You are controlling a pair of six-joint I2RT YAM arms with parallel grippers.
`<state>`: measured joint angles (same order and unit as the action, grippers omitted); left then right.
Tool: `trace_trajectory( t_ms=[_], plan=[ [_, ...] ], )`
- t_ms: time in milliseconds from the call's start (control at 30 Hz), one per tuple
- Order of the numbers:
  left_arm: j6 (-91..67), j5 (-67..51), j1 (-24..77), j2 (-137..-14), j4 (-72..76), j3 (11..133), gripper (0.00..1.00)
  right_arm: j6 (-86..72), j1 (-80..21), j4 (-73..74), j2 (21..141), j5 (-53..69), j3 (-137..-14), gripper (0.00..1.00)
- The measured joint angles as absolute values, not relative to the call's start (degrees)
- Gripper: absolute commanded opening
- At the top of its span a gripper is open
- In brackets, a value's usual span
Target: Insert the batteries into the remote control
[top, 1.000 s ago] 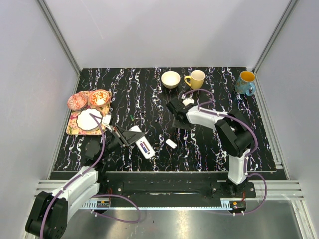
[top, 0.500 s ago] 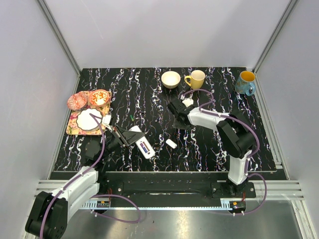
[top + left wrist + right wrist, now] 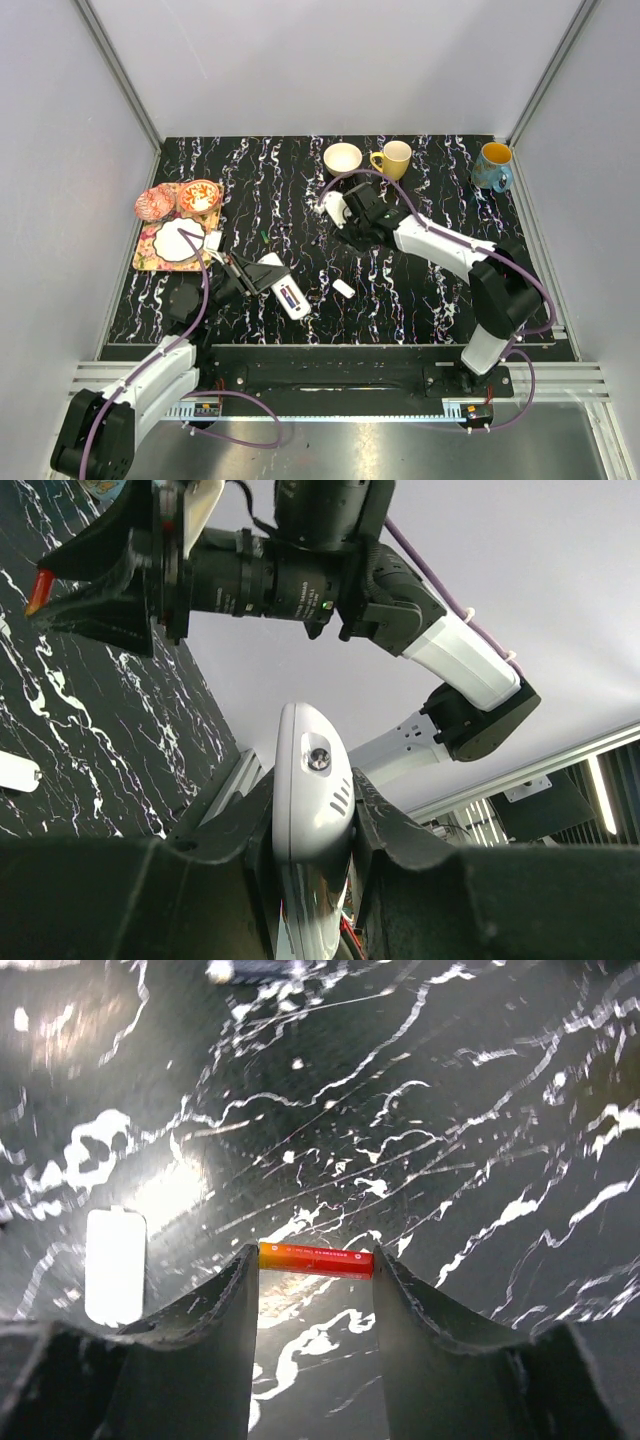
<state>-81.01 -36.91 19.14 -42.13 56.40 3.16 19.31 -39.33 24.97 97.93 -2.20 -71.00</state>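
Note:
My left gripper [image 3: 252, 276] is shut on the white remote control [image 3: 283, 287], which lies tilted near the table's front left. Its dark patch [image 3: 291, 297] faces up with something bluish in it. In the left wrist view the remote [image 3: 310, 790] is clamped between the jaws. My right gripper [image 3: 345, 222] hangs above the table's middle, shut end to end on a red-orange battery [image 3: 316, 1259] well clear of the surface. That battery also shows in the left wrist view [image 3: 38, 588].
A small white cover piece [image 3: 343, 288] lies on the black marbled table to the right of the remote. It also shows in the right wrist view [image 3: 115, 1265]. A tray with plates [image 3: 150, 262] stands at the left. A cream bowl [image 3: 343, 158], yellow mug [image 3: 393, 158] and blue mug [image 3: 492, 165] stand along the back.
My right arm has stretched out and swung its gripper left and toward the back with the battery. The left arm and the remote have not moved.

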Motion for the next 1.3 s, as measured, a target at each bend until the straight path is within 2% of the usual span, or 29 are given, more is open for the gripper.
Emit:
trace_trajectory(
  t_ms=[233, 533, 567, 767, 800, 1000, 1067, 1100, 1133, 1300],
  plan=[
    [-81.01, -37.32, 19.14, -40.86, 56.45, 3.16, 0.00, 40.36, -39.24, 29.47, 101.14, 4.14, -68.55, 0.00],
    [-81.01, -37.30, 19.14, -40.86, 56.36, 3.16, 0.00, 44.62, -37.10, 32.60, 104.25, 11.90, -67.70, 0.01],
    [-81.01, -37.30, 19.14, -40.86, 56.36, 3.16, 0.00, 44.58, -36.93, 32.58, 104.36, 12.32, -67.70, 0.08],
    [-80.99, -37.30, 19.14, -40.82, 55.94, 3.16, 0.00, 43.62, -36.56, 31.92, 105.21, 14.20, -67.51, 0.27],
    [-80.99, -37.30, 19.14, -40.71, 55.83, 3.16, 0.00, 43.42, -36.56, 31.75, 105.21, 14.26, -67.44, 0.34],
    [-80.79, -37.30, 19.14, -39.94, 55.16, 3.16, 0.00, 41.76, -36.56, 29.95, 105.16, 14.22, -66.35, 0.52],
    [-80.66, -37.30, 19.14, -39.79, 54.81, 3.16, 0.00, 41.08, -36.53, 29.63, 105.14, 14.09, -66.30, 0.63],
    [-80.60, -37.30, 19.14, -39.77, 54.65, 3.16, 0.00, 40.71, -36.53, 29.56, 105.14, 14.00, -66.28, 0.75],
    [-80.53, -37.30, 19.14, -39.75, 54.46, 3.16, 0.00, 40.29, -36.53, 29.47, 105.12, 13.85, -66.28, 0.99],
    [-80.38, -37.30, 19.14, -39.29, 53.21, 3.14, 0.00, 38.94, -36.49, 28.36, 104.73, 12.73, -66.06, 1.00]
  ],
)
